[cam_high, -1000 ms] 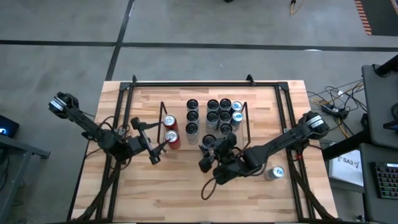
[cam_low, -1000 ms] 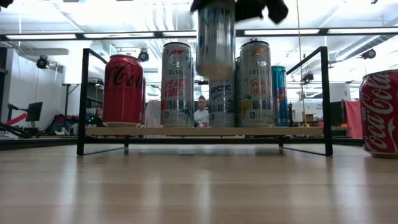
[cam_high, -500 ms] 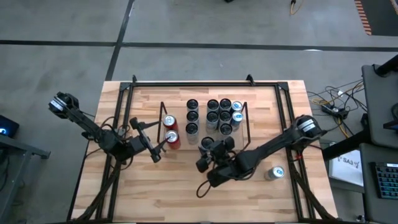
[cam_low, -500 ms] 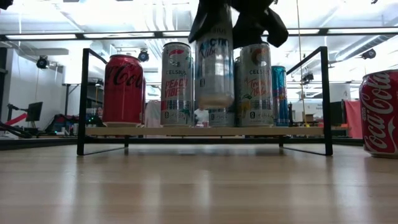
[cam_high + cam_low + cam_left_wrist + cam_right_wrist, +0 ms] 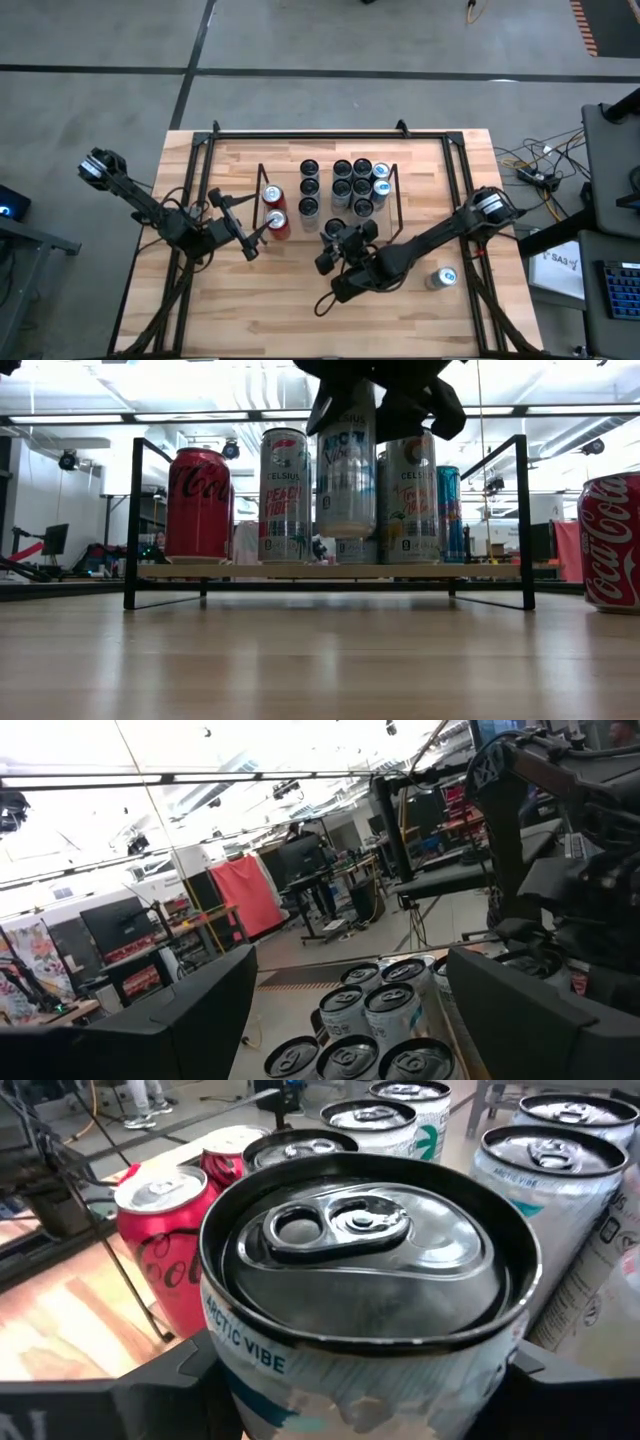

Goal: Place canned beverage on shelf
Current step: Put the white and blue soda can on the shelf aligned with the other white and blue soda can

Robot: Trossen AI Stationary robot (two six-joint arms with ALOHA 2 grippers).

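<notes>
The Arctic Vibe can (image 5: 346,465), clamped in the right gripper (image 5: 340,243), is hanging above the shelf (image 5: 330,571) front and wanting a level descent into the gap between neighbouring cans, while the left gripper (image 5: 243,232) is waiting with jaws apart.

Bright overhead glare; foreground tabletop (image 5: 320,660) blurred, perhaps defocused.

table (image 5: 300,310): wood | shelf (image 5: 395,197) at 12 o'clock, cans (image 5: 350,185) on it | red can (image 5: 277,224) 9 o'clock of shelf | lone can (image 5: 443,277) at 4 o'clock

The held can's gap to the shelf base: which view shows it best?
Low view: the Arctic Vibe can in the right gripper hangs above the shelf. High view hides it under the arm; right wrist shows only its top.
</notes>
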